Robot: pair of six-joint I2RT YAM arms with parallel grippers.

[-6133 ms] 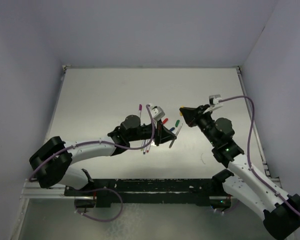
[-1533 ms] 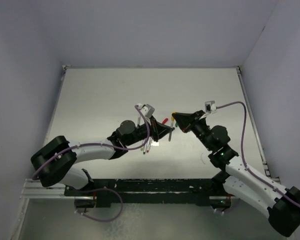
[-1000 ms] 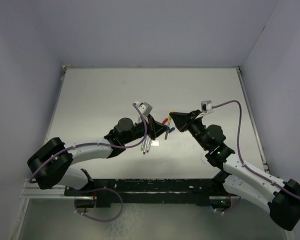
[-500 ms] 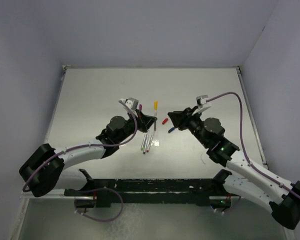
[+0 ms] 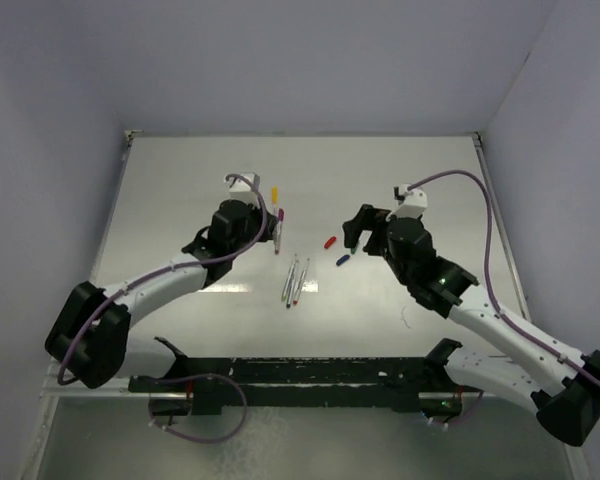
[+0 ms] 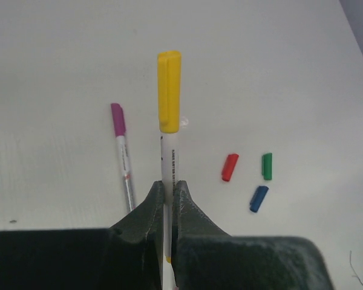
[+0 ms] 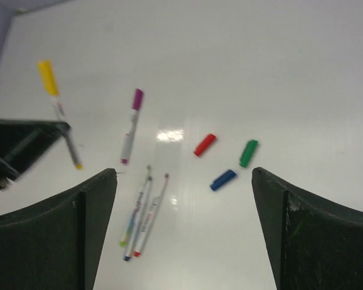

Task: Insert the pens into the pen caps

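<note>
The arms have drawn apart since half a second ago: the left gripper (image 6: 167, 184) has carried its pen away from the middle of the table surface (image 5: 410, 170) toward the far-left quarter. The right gripper (image 7: 183, 175) has hardly moved sideways, with its jaws spread wide and nothing between them. The left jaws are pinched tight on the barrel of the yellow-capped pen (image 6: 169, 90), which stands out past the fingertips, cap outermost, and seems to be clear of the surface. Just beside it the purple-capped pen (image 6: 123, 157) lies flat. So two pens look finished, and the step in hand is probably setting the yellow one down next to the purple. That calls for lowering until the barrel lies flat, then opening, since a round, smooth barrel may roll if dropped. Three uncapped pens (image 7: 142, 220) lie close together, nearly parallel, around the middle of the surface, their small coloured tips toward the near edge. The red cap (image 7: 205, 144), green cap (image 7: 249, 153) and blue cap (image 7: 222, 179) lie loose and apart from one another, to the right of that cluster. The pens are thin grey-white plastic tubes with fine print. The caps are short, glossy and bullet-shaped, small enough to need a careful pinch across the body. The surface is pale, smooth and slightly shiny, with a glare patch.
</note>
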